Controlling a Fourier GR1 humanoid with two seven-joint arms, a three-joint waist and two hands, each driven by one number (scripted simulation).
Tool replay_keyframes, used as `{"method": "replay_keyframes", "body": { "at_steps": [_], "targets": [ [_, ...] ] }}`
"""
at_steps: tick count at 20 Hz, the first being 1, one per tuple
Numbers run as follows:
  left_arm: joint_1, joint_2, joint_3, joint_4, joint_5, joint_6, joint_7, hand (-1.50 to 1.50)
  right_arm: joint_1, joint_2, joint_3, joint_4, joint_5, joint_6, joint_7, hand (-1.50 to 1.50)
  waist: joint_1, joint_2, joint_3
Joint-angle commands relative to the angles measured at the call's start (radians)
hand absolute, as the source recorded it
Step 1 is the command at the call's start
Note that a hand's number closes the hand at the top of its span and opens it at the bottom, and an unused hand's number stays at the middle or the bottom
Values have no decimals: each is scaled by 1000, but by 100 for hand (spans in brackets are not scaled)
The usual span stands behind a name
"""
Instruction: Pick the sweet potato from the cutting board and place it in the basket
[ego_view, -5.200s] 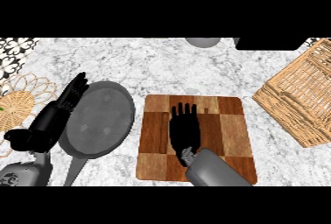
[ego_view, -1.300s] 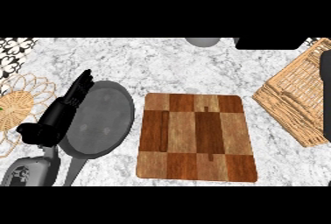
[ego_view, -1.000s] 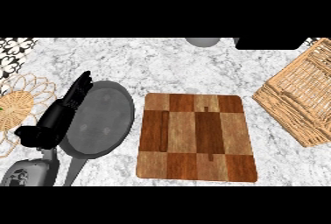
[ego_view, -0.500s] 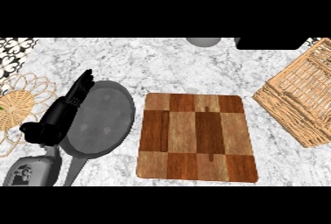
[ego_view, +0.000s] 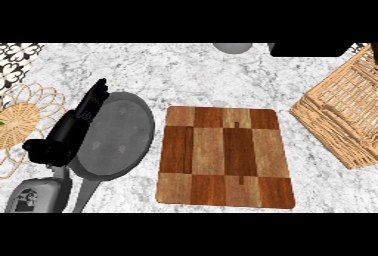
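The wooden cutting board (ego_view: 224, 156) lies in the middle of the counter with nothing on it. The wicker basket (ego_view: 345, 111) stands at the right edge, partly cut off. No sweet potato shows anywhere in the head view. My left hand (ego_view: 71, 127) rests at the left, fingers straight and pointing up along the rim of a grey pan. My right hand is a dark sliver at the right edge, over the basket.
A grey frying pan (ego_view: 114, 137) lies left of the board, its handle running toward the lower edge. A woven mat (ego_view: 21, 120) lies at the far left. A grey round object (ego_view: 233, 47) and a dark block (ego_view: 310, 48) sit at the counter's back.
The right hand, on the board 5.2 s ago and out of the view 1.3 s ago, is now a dark sliver at the basket. The left hand has barely shifted.
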Motion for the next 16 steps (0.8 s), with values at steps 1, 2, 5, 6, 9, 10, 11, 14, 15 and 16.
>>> {"method": "replay_keyframes", "body": {
  "at_steps": [1, 2, 5, 6, 9, 10, 11, 14, 15, 16],
  "targets": [
    [-54, -6, 6, -40, 19, -1, 103, 0, -48, -37, 17, 66, -29, 6, -47, -150, 1, -1, 0],
    [11, -21, -12, -15, -25, 16, 4, 0, -24, 2, 32, 69, -31, -41, -66, -150, 1, -1, -1],
    [30, 18, 6, -33, -8, -32, 0, 0, -57, -41, 15, 72, -93, -27, -119, -150, 2, -1, 0],
    [34, 4, 6, -47, 5, -28, 9, 0, -24, -63, 2, 7, -139, 13, -142, -150, -3, -3, 0],
    [-7, 23, 42, -6, 25, -38, 7, 0, -57, -51, -32, 14, -228, -9, -205, -150, 0, 0, 0],
    [25, 5, 7, -83, 0, -16, 63, 0, 24, -38, -24, -134, -218, 16, -128, -150, -13, -7, -1],
    [-14, -47, -24, -50, -16, 20, 77, 0, -82, -62, -51, -25, -235, -12, -141, -150, -2, -2, 0],
    [5, 29, 45, -66, 27, -32, 67, 0, -20, -100, -127, -124, -354, 43, -135, -150, -15, -8, 0],
    [24, 6, 22, -6, -13, -20, -32, 0, 32, -57, -121, -137, -357, 9, -141, -150, -15, -4, -1],
    [-10, 13, 52, 1, 22, -22, 22, 0, 83, -16, -93, -272, -348, 56, -50, -150, -32, -11, -2]
  ]
}}
